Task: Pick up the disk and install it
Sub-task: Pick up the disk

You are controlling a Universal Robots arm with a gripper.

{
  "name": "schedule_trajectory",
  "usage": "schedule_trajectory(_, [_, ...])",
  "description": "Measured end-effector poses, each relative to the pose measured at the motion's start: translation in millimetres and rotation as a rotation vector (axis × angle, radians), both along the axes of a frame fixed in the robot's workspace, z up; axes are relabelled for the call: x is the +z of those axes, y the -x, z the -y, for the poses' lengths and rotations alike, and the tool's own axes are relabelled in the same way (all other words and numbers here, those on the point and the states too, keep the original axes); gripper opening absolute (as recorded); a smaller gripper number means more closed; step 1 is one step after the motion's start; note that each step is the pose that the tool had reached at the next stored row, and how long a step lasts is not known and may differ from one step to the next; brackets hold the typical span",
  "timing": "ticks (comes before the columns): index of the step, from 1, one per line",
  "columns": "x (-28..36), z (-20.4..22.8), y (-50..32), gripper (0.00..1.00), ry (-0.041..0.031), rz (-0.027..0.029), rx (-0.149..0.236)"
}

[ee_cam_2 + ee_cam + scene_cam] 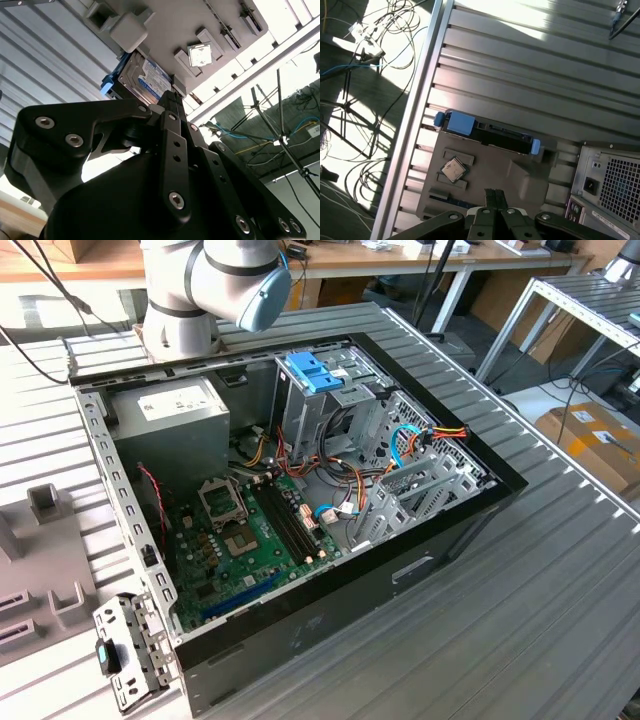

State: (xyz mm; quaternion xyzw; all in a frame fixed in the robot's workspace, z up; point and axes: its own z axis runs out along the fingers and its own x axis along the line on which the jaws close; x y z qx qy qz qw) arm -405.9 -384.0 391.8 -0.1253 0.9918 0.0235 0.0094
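Broad table (540,620) of ribbed grey metal slats, carrying an open black case (350,615), thin sheet-metal walls around a green board and tangled wires. At the case's far side in the exterior view, a pale rounded arm (215,280). Close by the case in the first wrist view, a matt grey moulded holder (515,182) with shaped pockets. Standing on edge in a slot along the holder's rim, the disk (497,136): slim dark slab, labelled face showing in the second wrist view, smooth bright blue rails (460,122) capping both ends. Pincer (493,194) poised over holder and disk, seemingly touching neither, black fingers (489,199) closed on each other with nothing between. Judged to be the reach for the pick. Best to spread the fingers past the slab's thickness, centre between the rails, clamp the hard flat faces rather than the springy plastic, and pull straight along the slot. Smallest, a square shiny chip (454,170) lying in a pocket near the disk.
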Motion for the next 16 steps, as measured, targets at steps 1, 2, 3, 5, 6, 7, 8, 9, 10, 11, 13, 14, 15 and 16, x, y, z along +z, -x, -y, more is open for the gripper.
schedule_trajectory(1, [0.0,0.0,0.0,0.11,0.0000,0.0000,0.003])
schedule_trajectory(2, [0.0,0.0,0.0,0.11,0.0000,0.0000,0.009])
schedule_trajectory(3, [0.0,0.0,0.0,0.11,0.0000,0.0000,0.015])
schedule_trajectory(5, [0.0,0.0,0.0,0.11,0.0000,0.0000,0.026])
schedule_trajectory(6, [0.0,0.0,0.0,0.11,0.0000,0.0000,0.029])
schedule_trajectory(7, [0.0,0.0,0.0,0.11,0.0000,0.0000,0.034])
schedule_trajectory(8, [0.0,0.0,0.0,0.11,0.0000,0.0000,0.039])
schedule_trajectory(9, [0.0,0.0,0.0,0.11,0.0000,0.0000,0.043])
schedule_trajectory(10, [0.0,0.0,0.0,0.11,0.0000,0.0000,0.046])
schedule_trajectory(11, [0.0,0.0,0.0,0.11,0.0000,0.0000,0.056])
schedule_trajectory(13, [0.0,0.0,0.0,0.11,0.0000,0.0000,0.067])
schedule_trajectory(14, [0.0,0.0,0.0,0.11,0.0000,0.0000,0.073])
schedule_trajectory(15, [0.0,0.0,0.0,0.11,0.0000,0.0000,0.079])
schedule_trajectory(16, [0.0,0.0,0.0,0.11,0.0000,0.0000,0.083])
